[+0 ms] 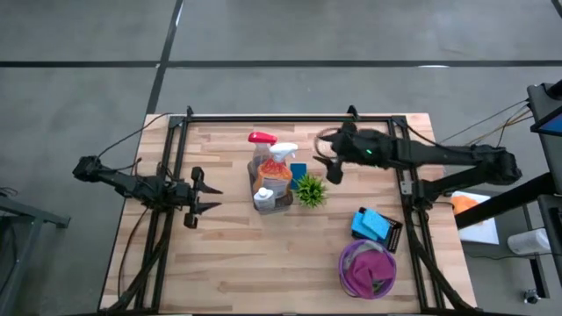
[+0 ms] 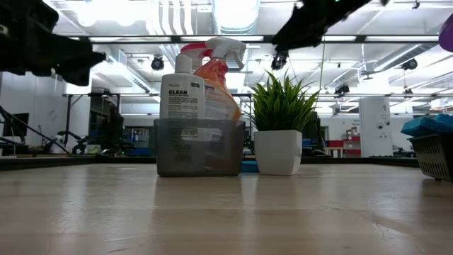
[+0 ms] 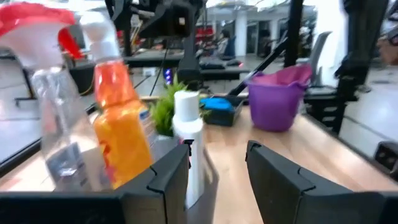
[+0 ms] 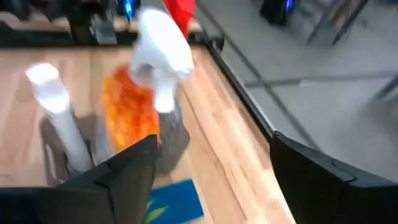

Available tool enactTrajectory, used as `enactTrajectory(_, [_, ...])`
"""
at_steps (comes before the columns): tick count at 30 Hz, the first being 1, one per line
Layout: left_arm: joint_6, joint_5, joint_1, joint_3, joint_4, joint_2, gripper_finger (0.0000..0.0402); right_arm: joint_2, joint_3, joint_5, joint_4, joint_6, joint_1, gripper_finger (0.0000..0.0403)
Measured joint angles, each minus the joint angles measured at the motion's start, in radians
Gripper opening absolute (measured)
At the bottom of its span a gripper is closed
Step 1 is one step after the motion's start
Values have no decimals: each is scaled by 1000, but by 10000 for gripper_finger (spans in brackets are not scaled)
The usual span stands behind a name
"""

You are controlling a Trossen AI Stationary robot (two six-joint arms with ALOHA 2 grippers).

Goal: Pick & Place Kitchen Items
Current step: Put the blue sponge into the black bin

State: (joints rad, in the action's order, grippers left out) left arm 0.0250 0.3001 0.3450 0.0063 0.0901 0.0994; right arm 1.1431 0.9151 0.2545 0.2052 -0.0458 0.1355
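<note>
A grey caddy [image 2: 200,147] at the table's middle holds a clear spray bottle with a red trigger [image 1: 261,140], an orange one with a white trigger [image 1: 279,162] and a small white bottle [image 1: 262,197], all upright. A blue sponge [image 1: 298,169] lies flat just right of the caddy. My left gripper [image 1: 213,197] stands open and level, left of the caddy, with nothing between its fingers. My right gripper [image 1: 334,167] hovers open above the table, right of the caddy and beyond the sponge, also holding nothing. In the right wrist view the orange bottle [image 4: 134,106] stands ahead of that gripper [image 4: 211,146].
A small spiky green plant in a white pot [image 1: 309,190] stands right of the caddy. At the near right, a black basket [image 1: 391,235] holds blue sponges [image 1: 369,221]. Nearer the front edge, a purple bucket [image 1: 349,262] holds a magenta cloth [image 1: 371,272]. Bare wood lies at the near left.
</note>
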Motion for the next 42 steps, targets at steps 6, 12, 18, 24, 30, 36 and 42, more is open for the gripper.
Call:
enactTrajectory(6, [5, 26, 0, -2, -29, 2, 163, 200, 175, -171, 213, 7, 139, 231])
enactTrajectory(12, [1, 29, 0, -2, -29, 9, 162, 356, 302, -243, 373, 18, 234, 182])
enactTrajectory(18, [3, 29, 0, -3, -29, 9, 162, 441, 367, -305, 391, 32, 302, 176])
enactTrajectory(24, [4, 29, 0, -3, -29, 10, 162, 508, 404, -308, 395, 122, 327, 176])
enactTrajectory(30, [4, 29, 0, -4, -29, 10, 162, 552, 409, -307, 402, 181, 334, 172])
enactTrajectory(36, [4, 29, 0, -4, -29, 10, 162, 587, 409, -307, 406, 193, 342, 101])
enactTrajectory(42, [4, 29, 0, -4, -29, 10, 162, 605, 408, -345, 419, 193, 341, 25])
